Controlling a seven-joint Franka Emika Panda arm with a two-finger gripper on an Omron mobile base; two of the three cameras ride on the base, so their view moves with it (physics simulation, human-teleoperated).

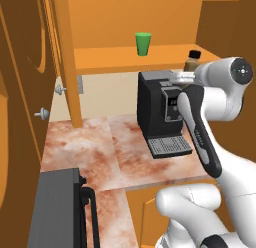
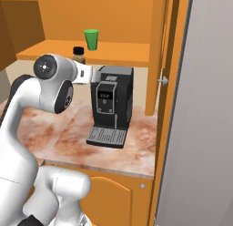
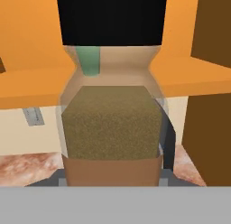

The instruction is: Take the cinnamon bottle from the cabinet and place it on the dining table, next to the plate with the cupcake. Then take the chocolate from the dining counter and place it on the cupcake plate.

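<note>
The cinnamon bottle is seen right up close, gripped by the gripper. It is held out in front of the cabinet shelf and the coffee machine. The bottle could be knocked against that machine if it is moved too far forward.

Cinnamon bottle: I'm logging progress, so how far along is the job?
Done: the cabinet stands open and the gripper has reached its shelf. In hand: the gripper is shut on the cinnamon bottle, held out in front of the shelf and the coffee machine. Left: carrying it to the table, then the whole chocolate step.
</note>
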